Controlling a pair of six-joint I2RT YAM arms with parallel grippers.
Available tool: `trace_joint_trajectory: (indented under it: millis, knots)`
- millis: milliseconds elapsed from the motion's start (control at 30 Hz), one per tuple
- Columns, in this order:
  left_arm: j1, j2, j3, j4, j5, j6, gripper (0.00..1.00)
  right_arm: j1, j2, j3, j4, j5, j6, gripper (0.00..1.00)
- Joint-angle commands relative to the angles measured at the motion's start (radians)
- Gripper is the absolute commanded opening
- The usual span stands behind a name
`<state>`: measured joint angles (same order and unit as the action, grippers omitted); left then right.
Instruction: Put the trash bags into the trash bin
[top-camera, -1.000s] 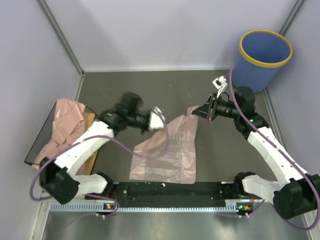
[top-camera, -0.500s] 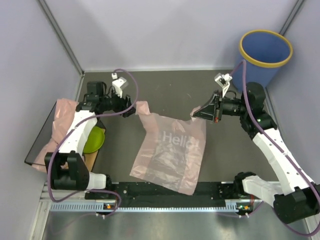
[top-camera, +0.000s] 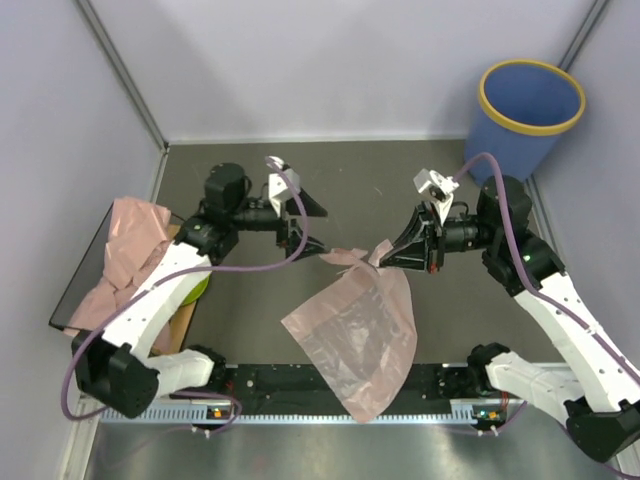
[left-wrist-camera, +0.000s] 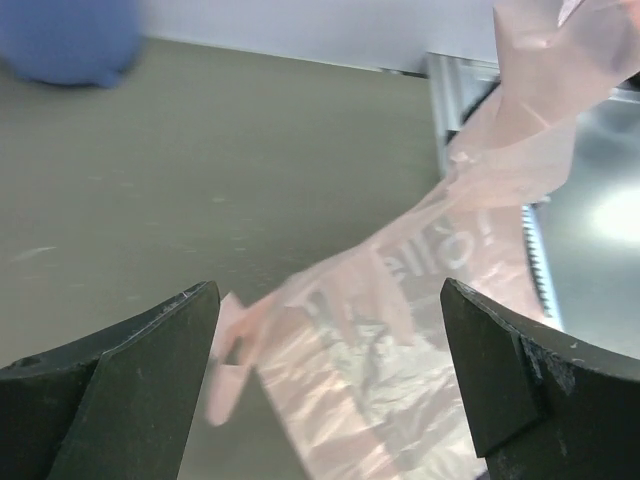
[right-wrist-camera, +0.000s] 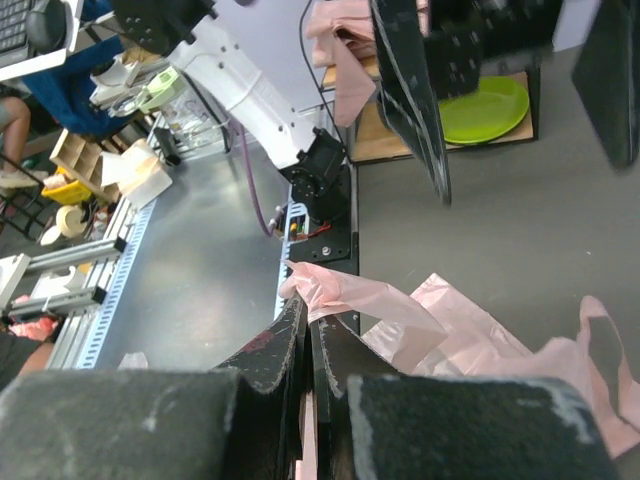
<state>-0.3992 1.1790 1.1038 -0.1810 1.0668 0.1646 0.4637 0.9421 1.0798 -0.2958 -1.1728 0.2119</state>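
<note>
One pale pink trash bag (top-camera: 360, 335) hangs crumpled from my right gripper (top-camera: 385, 256), which is shut on its top handle over the middle of the table. In the right wrist view the right gripper (right-wrist-camera: 312, 318) pinches a fold of the trash bag (right-wrist-camera: 470, 350). My left gripper (top-camera: 318, 232) stands wide open just left of the bag's loose handle. In the left wrist view the left gripper (left-wrist-camera: 330, 370) frames the trash bag (left-wrist-camera: 400, 330), which lies beyond the fingertips, ungripped. More trash bags (top-camera: 125, 255) lie piled at the left. The blue trash bin (top-camera: 530, 105) stands at the back right.
A green bowl (top-camera: 197, 288) sits on a wooden board (top-camera: 180, 320) beside the left pile, and the green bowl (right-wrist-camera: 485, 105) also shows in the right wrist view. Grey walls close in the back and both sides. The arms' base rail (top-camera: 340, 385) runs along the near edge.
My left gripper has opened and let go of the bag's left handle, then swung right toward the centre. The bag has sagged and now hangs from the right gripper alone.
</note>
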Motion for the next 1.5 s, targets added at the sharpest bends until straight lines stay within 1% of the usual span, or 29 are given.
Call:
trace_joint_trajectory:
  millis: [0,33,67,100,133,167,200,233,267,300,467,600,767,833,867,933,967,1000,1033,1167,1200,1300,1367,1467]
  knots:
    - [-0.107,0.077,-0.039,0.22,0.082,-0.225,0.98,0.038,-0.035,0.063,-0.04,-0.019,-0.078,0.0]
    - [-0.139,0.103,-0.047,0.304,0.091,-0.267,0.98,0.044,-0.043,0.065,-0.045,-0.015,-0.091,0.0]
    - [-0.153,0.114,-0.058,0.357,0.104,-0.316,0.98,0.049,-0.046,0.065,-0.048,-0.011,-0.094,0.0]
    - [-0.168,0.125,-0.067,0.415,0.099,-0.403,0.98,0.059,-0.046,0.065,-0.052,-0.011,-0.095,0.0]
    - [-0.19,0.148,-0.085,0.458,0.098,-0.445,0.98,0.064,-0.049,0.066,-0.057,-0.013,-0.103,0.0]
    - [-0.197,0.163,-0.091,0.557,0.094,-0.489,0.98,0.07,-0.049,0.068,-0.06,-0.013,-0.106,0.0]
    - [-0.204,0.18,-0.09,0.598,0.097,-0.569,0.98,0.075,-0.048,0.074,-0.066,-0.01,-0.109,0.0]
    - [-0.213,0.212,-0.087,0.627,0.097,-0.6,0.98,0.081,-0.049,0.075,-0.069,-0.01,-0.111,0.0]
    - [-0.217,0.226,-0.084,0.696,0.102,-0.631,0.98,0.081,-0.048,0.077,-0.071,-0.01,-0.109,0.0]
    - [-0.224,0.235,-0.081,0.719,0.116,-0.664,0.98,0.081,-0.046,0.081,-0.074,-0.008,-0.109,0.0]
    - [-0.293,0.271,-0.073,0.727,0.173,-0.671,0.98,0.084,-0.042,0.091,-0.075,-0.008,-0.117,0.0]
    - [-0.328,0.291,-0.082,0.703,0.147,-0.657,0.98,0.089,-0.04,0.109,-0.075,-0.013,-0.112,0.0]
    - [-0.357,0.335,-0.079,0.758,0.121,-0.706,0.98,0.096,-0.04,0.13,-0.077,-0.016,-0.105,0.0]
    - [-0.357,0.353,-0.084,0.781,0.119,-0.735,0.98,0.098,-0.04,0.143,-0.077,-0.019,-0.103,0.0]
    - [-0.359,0.36,-0.087,0.817,0.122,-0.749,0.97,0.099,-0.042,0.146,-0.077,-0.019,-0.101,0.0]
    - [-0.357,0.376,-0.091,0.844,0.122,-0.789,0.94,0.101,-0.042,0.152,-0.075,-0.022,-0.097,0.0]
    - [-0.357,0.383,-0.096,0.904,0.125,-0.809,0.93,0.102,-0.043,0.155,-0.075,-0.022,-0.097,0.0]
    - [-0.357,0.389,-0.101,0.923,0.137,-0.838,0.91,0.104,-0.043,0.16,-0.075,-0.021,-0.094,0.0]
    - [-0.357,0.396,-0.099,0.93,0.139,-0.843,0.89,0.105,-0.043,0.161,-0.075,-0.021,-0.094,0.0]
    - [-0.354,0.401,-0.102,0.945,0.16,-0.846,0.86,0.105,-0.042,0.167,-0.077,-0.022,-0.095,0.0]
    - [-0.348,0.401,-0.117,1.015,0.171,-0.878,0.86,0.105,-0.043,0.167,-0.078,-0.024,-0.095,0.0]
    - [-0.297,0.392,-0.143,1.136,0.165,-0.979,0.89,0.104,-0.046,0.169,-0.082,-0.028,-0.092,0.0]
    - [-0.27,0.406,-0.116,1.152,0.188,-1.005,0.91,0.11,-0.046,0.167,-0.082,-0.033,-0.092,0.0]
    - [-0.282,0.412,-0.069,1.109,0.199,-0.973,0.94,0.115,-0.043,0.167,-0.08,-0.031,-0.092,0.0]
